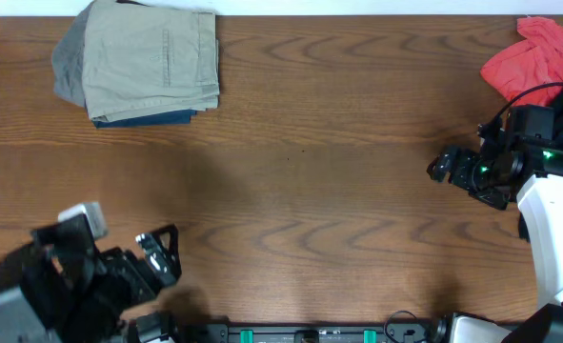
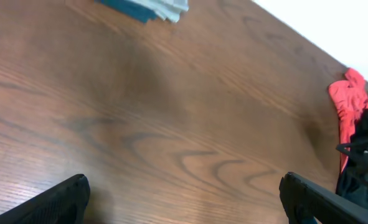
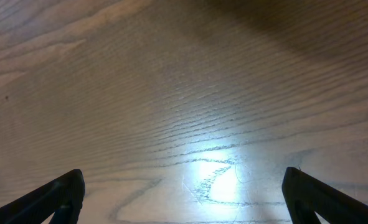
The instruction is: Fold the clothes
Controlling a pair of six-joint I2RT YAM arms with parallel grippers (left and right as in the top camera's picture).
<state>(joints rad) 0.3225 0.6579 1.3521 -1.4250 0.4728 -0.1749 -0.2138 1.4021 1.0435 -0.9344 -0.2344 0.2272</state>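
Shorts (image 1: 152, 57) folded, apparently atop navy garment (image 1: 167, 117).

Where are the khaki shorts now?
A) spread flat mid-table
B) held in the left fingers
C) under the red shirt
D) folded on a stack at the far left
D: the shorts lie folded on top of a navy garment at the table's far left, away from both arms.

Black and grey left arm (image 1: 81, 272) — black, white-shelled right arm (image 1: 548, 205) with green lights, perhaps LEDs.
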